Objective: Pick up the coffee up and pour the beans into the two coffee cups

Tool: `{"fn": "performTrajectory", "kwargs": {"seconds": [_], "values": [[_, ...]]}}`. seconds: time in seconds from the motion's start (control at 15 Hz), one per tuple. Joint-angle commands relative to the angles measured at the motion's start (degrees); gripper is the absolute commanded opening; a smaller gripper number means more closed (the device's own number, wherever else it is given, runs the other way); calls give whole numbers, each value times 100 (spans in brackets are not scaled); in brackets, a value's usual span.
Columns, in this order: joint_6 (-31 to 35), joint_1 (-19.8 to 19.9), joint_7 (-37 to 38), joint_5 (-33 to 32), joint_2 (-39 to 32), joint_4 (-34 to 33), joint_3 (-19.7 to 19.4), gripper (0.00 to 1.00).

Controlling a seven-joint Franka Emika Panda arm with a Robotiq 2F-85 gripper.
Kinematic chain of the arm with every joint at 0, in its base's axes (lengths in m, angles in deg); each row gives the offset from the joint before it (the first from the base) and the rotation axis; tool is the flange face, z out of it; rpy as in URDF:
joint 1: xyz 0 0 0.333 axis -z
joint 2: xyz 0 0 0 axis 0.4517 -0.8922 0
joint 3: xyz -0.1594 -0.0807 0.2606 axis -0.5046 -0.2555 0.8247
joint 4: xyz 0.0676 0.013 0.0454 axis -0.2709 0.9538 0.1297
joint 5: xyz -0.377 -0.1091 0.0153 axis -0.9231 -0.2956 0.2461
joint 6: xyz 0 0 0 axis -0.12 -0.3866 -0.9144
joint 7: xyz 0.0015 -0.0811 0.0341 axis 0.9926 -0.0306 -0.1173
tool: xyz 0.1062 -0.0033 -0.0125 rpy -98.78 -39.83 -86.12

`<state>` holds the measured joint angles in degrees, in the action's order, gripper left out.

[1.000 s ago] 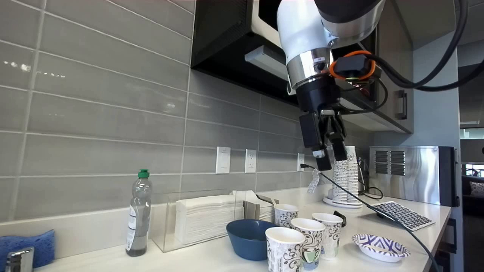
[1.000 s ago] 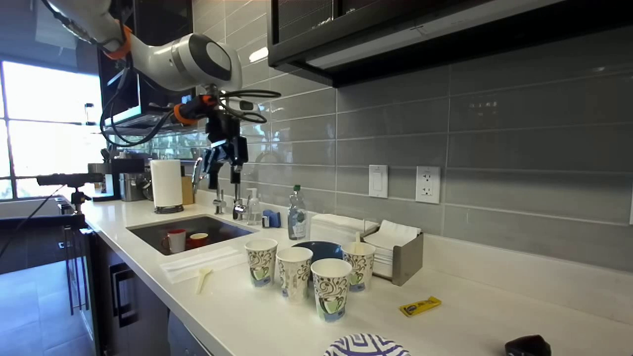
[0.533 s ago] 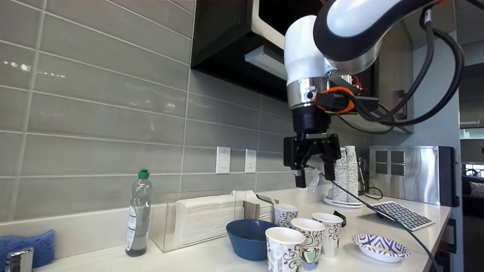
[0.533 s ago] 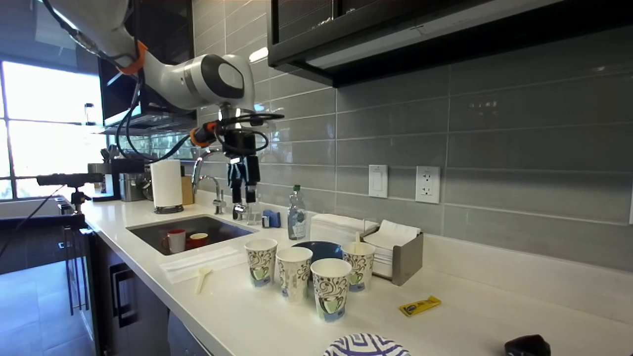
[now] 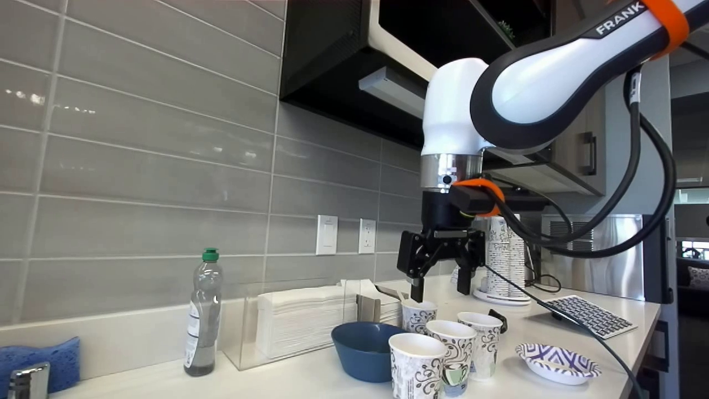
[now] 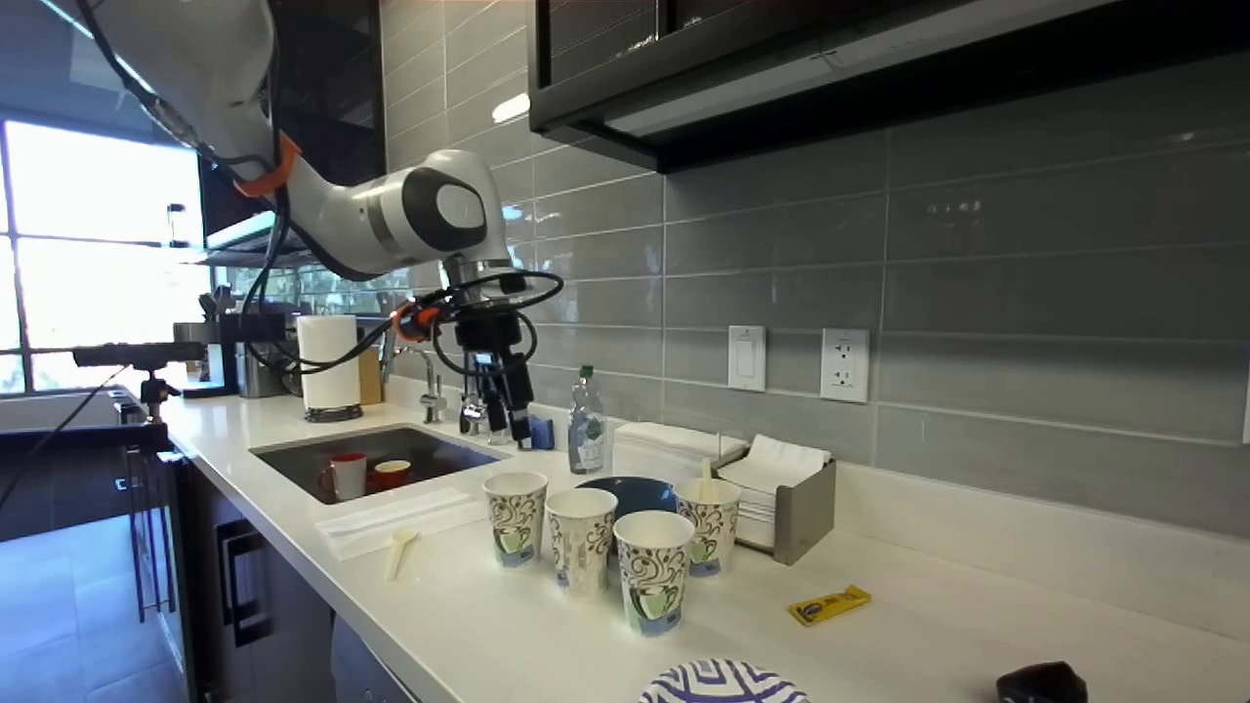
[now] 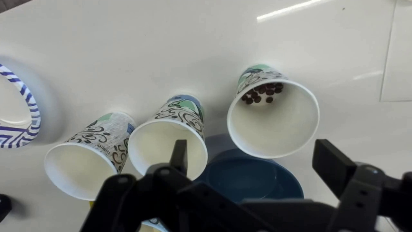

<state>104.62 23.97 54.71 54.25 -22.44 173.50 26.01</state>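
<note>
White cup point(image 7: 273, 120), beans point(image 7: 269, 92) inside, below tool point(image 5: 441, 289)

Wall point(image 6: 1025, 215) is grey glossy tile; dark cabinet point(image 6: 684, 54) hangs above white counter point(image 6: 928, 644) with inset sink point(image 6: 432, 453). Window point(image 6: 107, 283) in background glares white. Floor point(image 6: 107, 625) is tiled, bluish.

blue bowl point(image 5: 360, 357), purple-patterned bowl point(image 6: 725, 683), yellow packet point(image 6: 829, 605), green-capped bottle point(image 5: 204, 327)

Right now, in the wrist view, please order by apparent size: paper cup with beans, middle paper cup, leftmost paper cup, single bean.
1. Paper cup with beans
2. Middle paper cup, leftmost paper cup: too alike to rank
3. Single bean
</note>
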Motion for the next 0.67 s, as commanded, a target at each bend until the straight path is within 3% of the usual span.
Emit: {"fn": "performTrajectory", "kwargs": {"seconds": [0.0, 0.6], "values": [[-14, -55, 8, -10, -1, -10, -54, 100], [682, -73, 167, 321, 138, 570, -102, 100]]}}
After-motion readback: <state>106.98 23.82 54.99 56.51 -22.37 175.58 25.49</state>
